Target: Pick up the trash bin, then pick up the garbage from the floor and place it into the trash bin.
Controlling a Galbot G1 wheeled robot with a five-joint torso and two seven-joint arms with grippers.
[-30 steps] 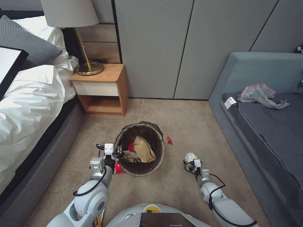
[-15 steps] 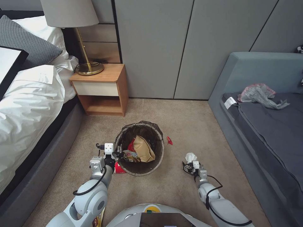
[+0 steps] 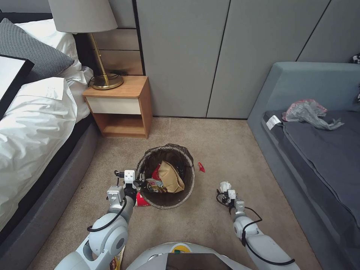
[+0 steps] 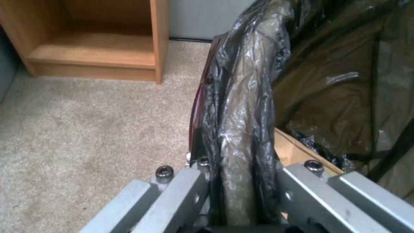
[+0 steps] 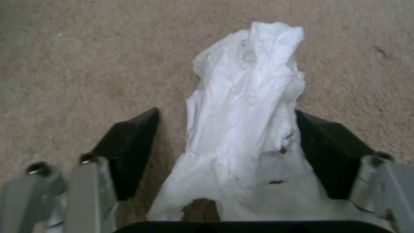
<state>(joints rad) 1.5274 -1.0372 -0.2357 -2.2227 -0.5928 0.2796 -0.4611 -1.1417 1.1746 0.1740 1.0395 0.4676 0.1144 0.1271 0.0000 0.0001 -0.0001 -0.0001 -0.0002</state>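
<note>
While between open fingers point(image 5: 129, 145), tissue wad point(image 5: 245, 106).

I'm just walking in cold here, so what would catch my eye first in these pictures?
Probably the trash bin in the middle of the carpet, stuffed with litter, its lined rim clamped by the left gripper. Next, the white tissue wad on the floor to the bin's right, lying between the right gripper's open fingers.

The left gripper point(image 4: 237, 194) clamps the trash bin point(image 4: 241, 106) rim — bag liner point(image 4: 345, 90) bunched between its fingers point(image 4: 172, 197); possibly cardboard point(image 4: 297, 152) inside.
</note>
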